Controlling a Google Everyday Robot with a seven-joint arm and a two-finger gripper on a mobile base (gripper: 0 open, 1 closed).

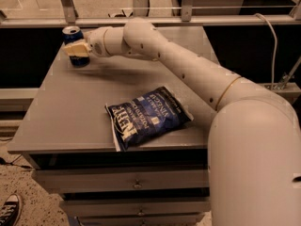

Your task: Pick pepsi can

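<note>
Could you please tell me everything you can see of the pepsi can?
The pepsi can is a small dark-blue cylinder with a silvery top, apparently metal. It stands upright at the far left corner of the grey table. The claw is right at it, covering its middle; contact cannot be confirmed.

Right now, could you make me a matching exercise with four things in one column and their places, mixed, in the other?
Things:
1. can
2. chip bag
3. gripper
4. shoe

Places:
a. on the floor, lower left
b. flat near the table's front edge
c. upright at the table's far left corner
d. right against the can, on its near side

Pairs: 1-c, 2-b, 3-d, 4-a
</note>
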